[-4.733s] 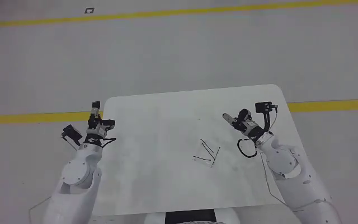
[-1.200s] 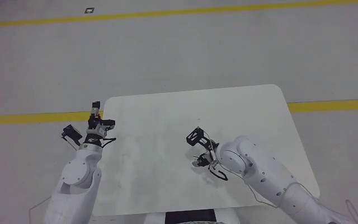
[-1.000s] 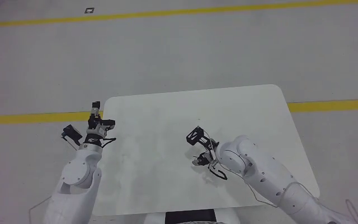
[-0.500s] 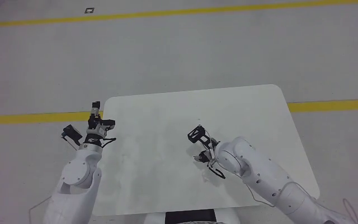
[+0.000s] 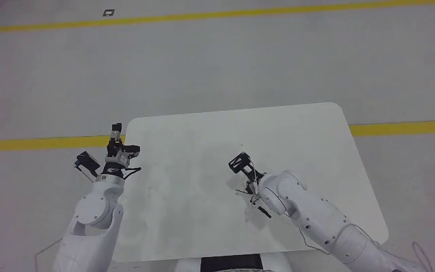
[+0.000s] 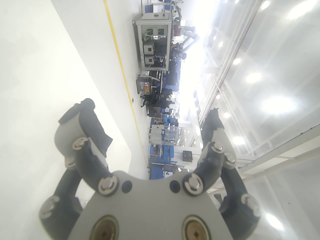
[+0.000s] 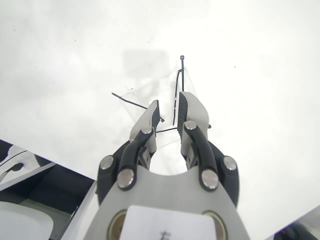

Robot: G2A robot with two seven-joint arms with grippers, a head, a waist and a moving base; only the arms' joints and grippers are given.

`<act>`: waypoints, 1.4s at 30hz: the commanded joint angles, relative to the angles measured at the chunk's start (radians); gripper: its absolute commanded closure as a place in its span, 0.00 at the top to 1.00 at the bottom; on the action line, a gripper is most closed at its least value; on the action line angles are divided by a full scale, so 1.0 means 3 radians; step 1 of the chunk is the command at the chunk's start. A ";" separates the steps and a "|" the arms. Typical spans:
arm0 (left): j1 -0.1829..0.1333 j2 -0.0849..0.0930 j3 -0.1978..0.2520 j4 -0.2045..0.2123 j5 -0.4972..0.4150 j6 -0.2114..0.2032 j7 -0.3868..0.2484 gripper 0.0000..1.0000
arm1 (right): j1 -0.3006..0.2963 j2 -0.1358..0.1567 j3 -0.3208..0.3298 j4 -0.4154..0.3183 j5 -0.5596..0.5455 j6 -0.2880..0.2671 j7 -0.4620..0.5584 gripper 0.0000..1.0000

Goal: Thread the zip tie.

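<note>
The right gripper (image 7: 169,97) has come across from the right side of the table (image 5: 177,136) and gone down low onto the zip ties (image 7: 130,102). A few seconds back it was up in the air, far from them. In the last second it only shuffled a little. Its fingers stand a bit apart and squeeze nothing yet. A bent tie (image 7: 176,93) lies in the gap between them. A straight tie (image 7: 182,76) runs on past the tips, with its little head at the far end. So the pick-up looks about to start, and no threading is done yet.

The ties lie flat in a small pile near the middle of the table, and they cross each other. That is the tricky part: they are thin, and a pinch could catch two at once or slip off.

Farther off, the left gripper (image 6: 149,107) waits by the table's left edge, just as before, its fingers spread wide and holding nothing. Beyond the table a yellow line (image 5: 204,15) runs over the floor.
</note>
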 commanded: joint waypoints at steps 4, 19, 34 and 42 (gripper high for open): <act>0.0000 0.0000 0.0000 0.0000 0.0000 0.0000 0.0000 1.00 | -0.0038 -0.0017 -0.0017 -0.0006 -0.0144 0.0051 -0.0001 0.18; 0.0000 0.0000 0.0000 0.0000 0.0000 0.0000 0.0000 1.00 | -0.0049 -0.0111 -0.0093 0.0123 -0.0359 0.0081 -0.0036 0.18; 0.0000 0.0000 0.0000 0.0000 0.0000 0.0000 0.0000 1.00 | -0.0049 -0.0220 -0.0205 0.0251 -0.0722 0.0155 -0.0010 0.14; 0.0000 0.0000 0.0000 0.0000 0.0000 0.0000 0.0000 1.00 | -0.0070 -0.0266 -0.0202 0.0307 -0.0863 0.0155 -0.0013 0.16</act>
